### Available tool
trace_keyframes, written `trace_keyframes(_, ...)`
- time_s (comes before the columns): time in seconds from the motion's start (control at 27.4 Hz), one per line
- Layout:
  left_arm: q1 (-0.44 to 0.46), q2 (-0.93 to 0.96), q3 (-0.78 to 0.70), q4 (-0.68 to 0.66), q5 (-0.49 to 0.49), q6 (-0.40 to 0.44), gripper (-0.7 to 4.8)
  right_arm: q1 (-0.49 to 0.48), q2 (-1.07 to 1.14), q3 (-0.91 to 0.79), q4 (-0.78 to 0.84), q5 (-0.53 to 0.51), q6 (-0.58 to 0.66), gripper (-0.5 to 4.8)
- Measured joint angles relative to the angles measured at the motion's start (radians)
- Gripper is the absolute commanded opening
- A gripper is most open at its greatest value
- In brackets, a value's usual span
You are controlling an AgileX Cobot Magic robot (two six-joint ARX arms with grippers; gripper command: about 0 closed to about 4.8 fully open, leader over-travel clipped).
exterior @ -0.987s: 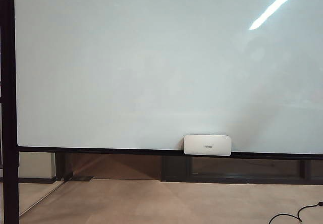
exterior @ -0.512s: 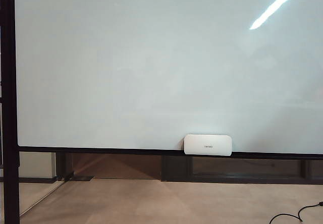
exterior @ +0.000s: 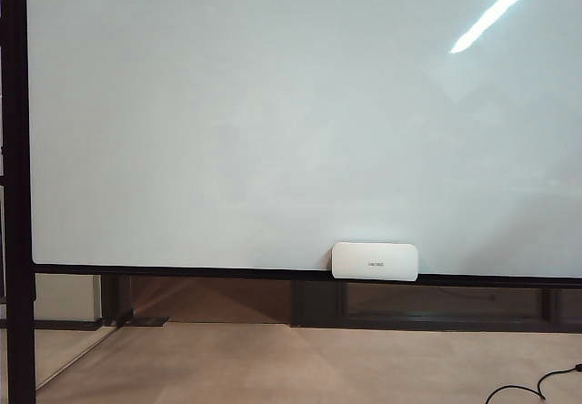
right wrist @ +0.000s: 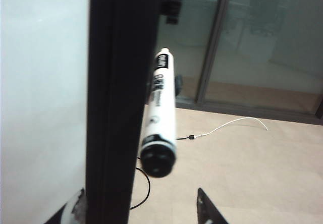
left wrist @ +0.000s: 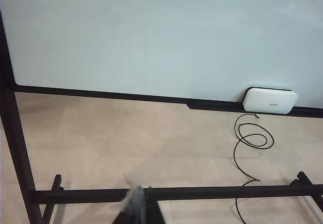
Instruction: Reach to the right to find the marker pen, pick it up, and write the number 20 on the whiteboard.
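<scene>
Beside the board [right wrist: 40, 82] frame [right wrist: 121, 108], right gripper [right wrist: 141, 209] open below the pen [right wrist: 161, 118]. Light, slick — grab mid-barrel, I'd say. Left gripper [left wrist: 137, 204]: can't tell.

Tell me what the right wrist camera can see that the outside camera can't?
Only the right wrist view shows the pen, hanging beside the board's black frame, with the right gripper just below it, jaws wide apart around nothing. The exterior view shows the white box on the board's bottom edge and the whole blank whiteboard, with no arm in sight. Both show the board's white face and the tan floor.
</scene>
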Motion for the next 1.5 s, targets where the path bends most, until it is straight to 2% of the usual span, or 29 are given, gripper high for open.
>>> trace_keyframes(0.33, 0.0, 0.0, 0.0, 0.003, 0.0, 0.0, -0.03, 0.0, 0.062, 0.112, -0.013, 0.0, 0.026, 2.73)
trace_keyframes(1.06, 0.0, 0.0, 0.0, 0.003, -0.026, 0.0, -0.03, 0.031, 0.117, 0.208, -0.014, 0.021, 0.035, 2.73)
trace_keyframes(1.21, 0.0, 0.0, 0.0, 0.003, -0.027, 0.0, -0.03, 0.039, 0.119, 0.211, -0.014, 0.066, 0.042, 2.73)
trace_keyframes(1.5, 0.0, 0.0, 0.0, 0.003, -0.027, 0.0, -0.03, 0.04, 0.121, 0.228, 0.006, 0.092, 0.045, 2.73)
